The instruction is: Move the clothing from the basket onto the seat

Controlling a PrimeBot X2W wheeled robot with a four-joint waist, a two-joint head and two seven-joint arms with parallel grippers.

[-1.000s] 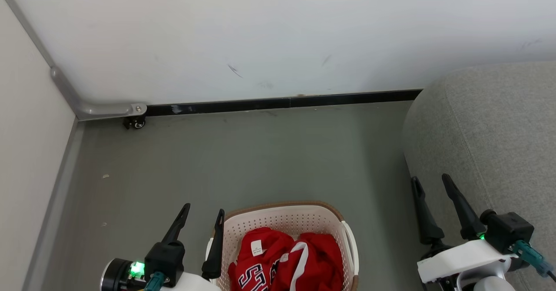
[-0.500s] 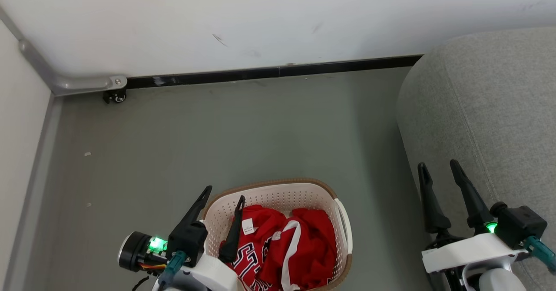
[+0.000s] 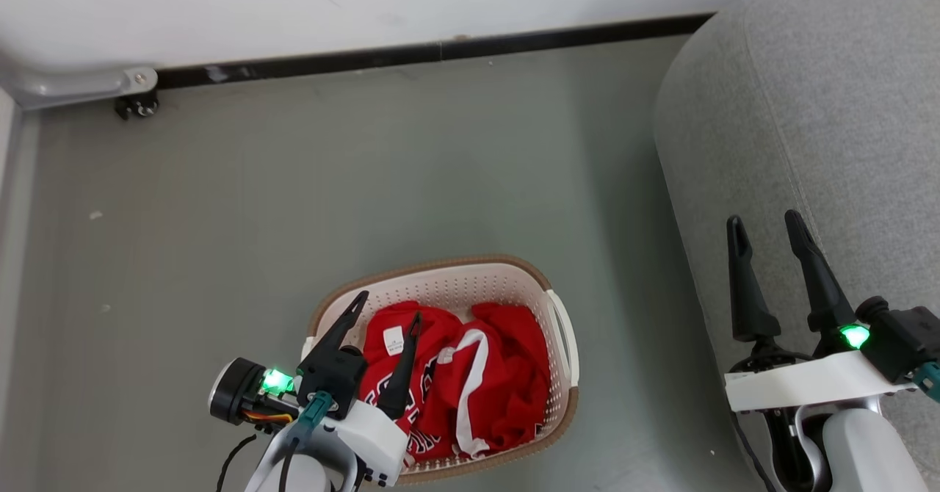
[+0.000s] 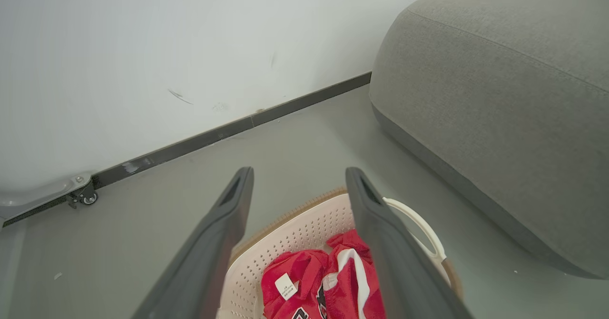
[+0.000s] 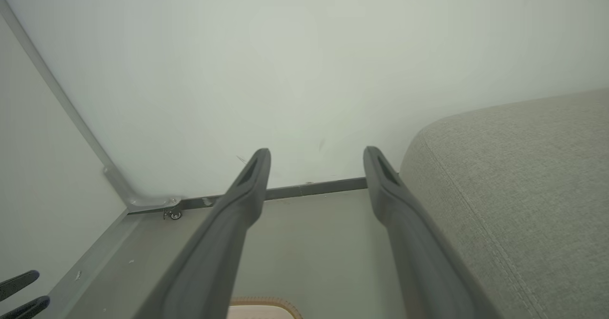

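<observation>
The clothing [image 3: 477, 382] lies bunched in the basket [image 3: 440, 272], lower centre of the head view. The left gripper [image 3: 390, 305] hangs over it, jaws wide, seemingly poised to grab. The right gripper [image 3: 764, 218], jaws also wide, idles by the seat [image 3: 822, 110].

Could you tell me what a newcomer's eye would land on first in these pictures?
The bright red clothing heaped in the cream basket on the grey floor, low in the head view. Next, the left gripper, jaws open, poised over that heap, and the grey seat at the right.
</observation>
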